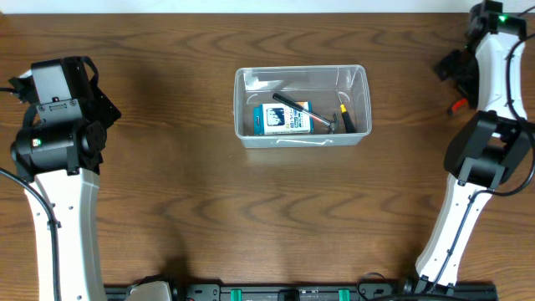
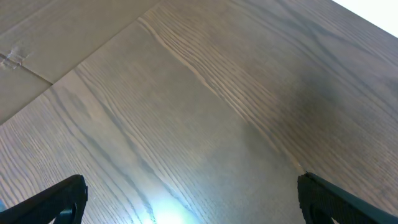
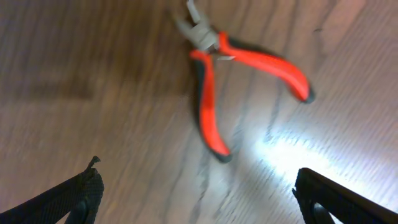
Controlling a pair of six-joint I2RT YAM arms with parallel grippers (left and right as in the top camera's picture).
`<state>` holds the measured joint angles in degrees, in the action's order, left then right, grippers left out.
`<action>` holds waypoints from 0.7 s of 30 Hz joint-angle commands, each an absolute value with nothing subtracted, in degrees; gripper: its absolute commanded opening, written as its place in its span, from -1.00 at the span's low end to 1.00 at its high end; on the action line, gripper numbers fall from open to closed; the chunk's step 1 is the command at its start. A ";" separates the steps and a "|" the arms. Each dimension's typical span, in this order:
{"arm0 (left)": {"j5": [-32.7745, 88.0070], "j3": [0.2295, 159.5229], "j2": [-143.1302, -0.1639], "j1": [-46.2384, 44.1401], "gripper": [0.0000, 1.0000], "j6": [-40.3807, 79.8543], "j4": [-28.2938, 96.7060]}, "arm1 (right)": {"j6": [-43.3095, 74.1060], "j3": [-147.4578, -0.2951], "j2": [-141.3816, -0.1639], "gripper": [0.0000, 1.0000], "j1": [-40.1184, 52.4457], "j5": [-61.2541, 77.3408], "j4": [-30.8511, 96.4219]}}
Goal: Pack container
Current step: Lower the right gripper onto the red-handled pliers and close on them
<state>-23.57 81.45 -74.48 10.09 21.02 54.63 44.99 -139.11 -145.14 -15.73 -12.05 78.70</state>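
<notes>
Right pincer (image 3: 198,185) and left pincer (image 2: 189,190) both gape empty; container (image 1: 301,143) sits at tabletop (image 1: 167,176) centre, light flimsy plastic; pliers (image 3: 204,102) under my right look stiff, so I'd pinch both red handles near the pivot.

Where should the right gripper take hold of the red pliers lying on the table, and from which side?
Grip the red pliers just behind the pivot, where the two handles lie close together, coming straight down. They lie flat on the table with handles splayed, so farther back the jaws would likely catch only one handle.
</notes>
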 commanded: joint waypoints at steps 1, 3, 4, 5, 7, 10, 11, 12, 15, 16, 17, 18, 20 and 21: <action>-24.69 81.87 -74.59 10.33 0.96 21.56 54.63 | 44.23 -139.35 -145.34 0.98 -16.95 -13.08 78.91; -24.69 81.89 -74.59 10.33 0.96 21.56 54.63 | 44.07 -139.35 -145.38 0.98 -17.39 -13.08 78.89; -24.69 81.87 -74.59 10.33 0.96 21.56 54.63 | 44.07 -139.35 -145.43 0.98 -17.56 -13.08 78.89; -24.69 81.87 -74.59 10.33 0.96 21.56 54.63 | 44.07 -139.33 -145.43 0.98 -17.65 -13.08 78.89; -24.69 81.87 -74.59 10.33 0.96 21.56 54.63 | 44.07 -139.02 -145.43 0.98 -17.78 -13.17 78.59; -24.69 81.87 -74.59 10.33 0.96 21.56 54.63 | 44.07 -137.67 -145.43 0.98 -17.78 -13.10 77.19; -24.69 81.87 -74.59 10.33 0.96 21.56 54.63 | 44.07 -136.84 -145.43 0.98 -17.78 -13.13 76.60; -24.67 81.87 -74.59 10.33 0.96 21.56 54.63 | 44.10 -136.00 -145.43 0.98 -17.82 -13.10 76.05; -24.69 81.87 -74.59 10.33 0.96 21.56 54.63 | 44.14 -132.27 -145.43 0.98 -17.85 -13.06 73.34; -24.69 81.87 -74.59 10.33 0.96 21.56 54.63 | 44.16 -131.37 -145.43 0.98 -17.87 -13.06 72.73; -24.69 81.89 -74.59 10.33 0.96 21.56 54.63 | 44.58 -130.58 -145.43 0.98 -17.91 -13.08 72.29; -24.69 81.87 -74.59 10.33 0.96 21.56 54.63 | 45.01 -129.64 -145.43 0.98 -17.96 -13.06 71.55; -24.69 81.89 -74.59 10.33 0.96 21.56 54.63 | 45.25 -128.55 -145.43 0.98 -18.02 -12.99 70.54; -24.69 81.87 -74.59 10.33 0.96 21.56 54.63 | 45.25 -128.33 -145.43 0.97 -18.02 -12.84 70.37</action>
<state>-23.57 81.45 -74.48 10.09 21.02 54.63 44.58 -129.25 -145.14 -17.47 -12.08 70.85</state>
